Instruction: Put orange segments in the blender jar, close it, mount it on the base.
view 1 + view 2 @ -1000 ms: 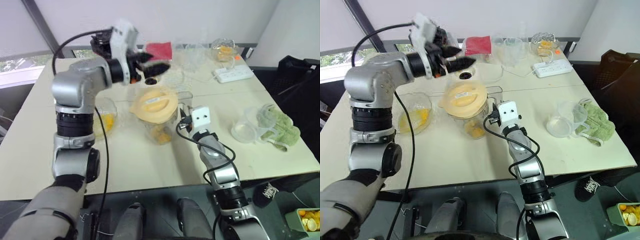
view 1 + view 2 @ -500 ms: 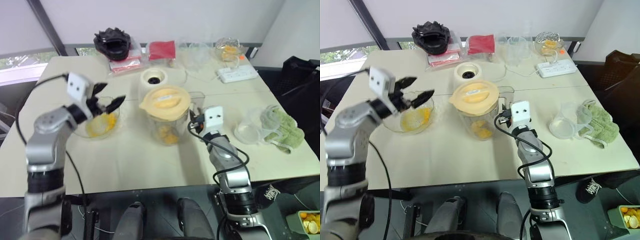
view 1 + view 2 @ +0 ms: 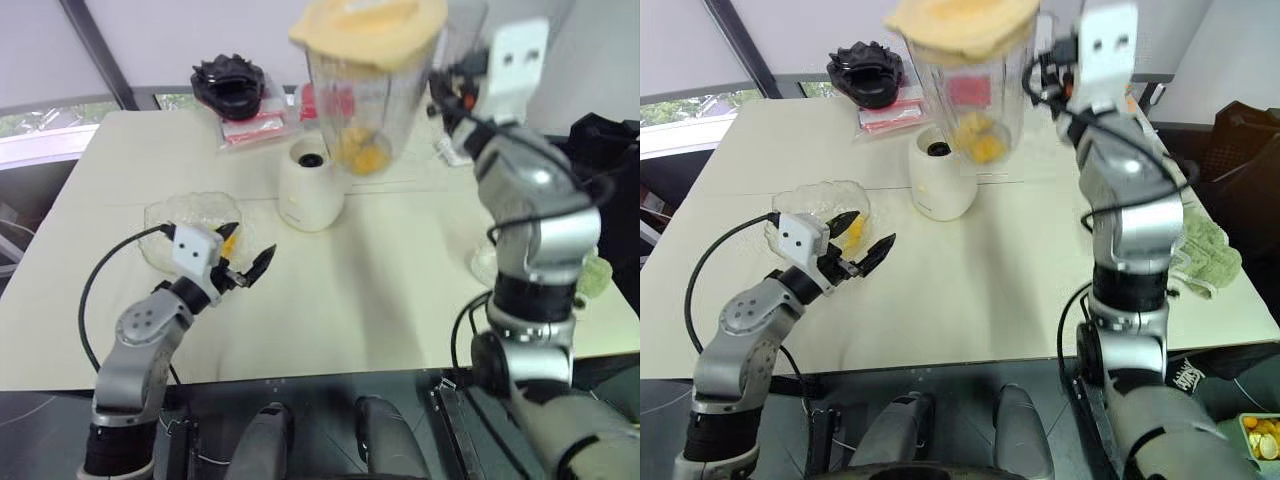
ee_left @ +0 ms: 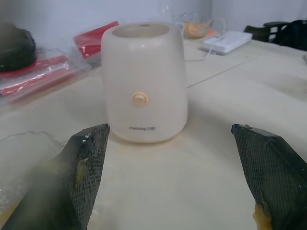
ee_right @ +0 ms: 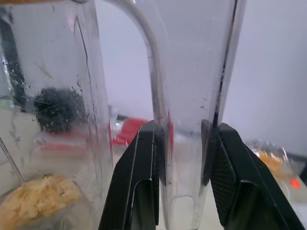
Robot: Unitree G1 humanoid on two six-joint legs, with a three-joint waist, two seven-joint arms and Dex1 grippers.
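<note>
While the right fingers clamp its handle, the lidded blender jar with orange segments hangs above the base; left fingers spread wide over the worktop.

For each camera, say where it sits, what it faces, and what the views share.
Left and right eye views: on the head, looking forward and down at the table; both arms show, the right gripper lifting the lidded blender jar above the base.
Left wrist view: on the left arm, along the open left gripper, facing the base and red packets.
Right wrist view: on the right arm, jaws clamped on the jar's handle.
Shared by the two eye views: the base, jar and orange segments.
</note>
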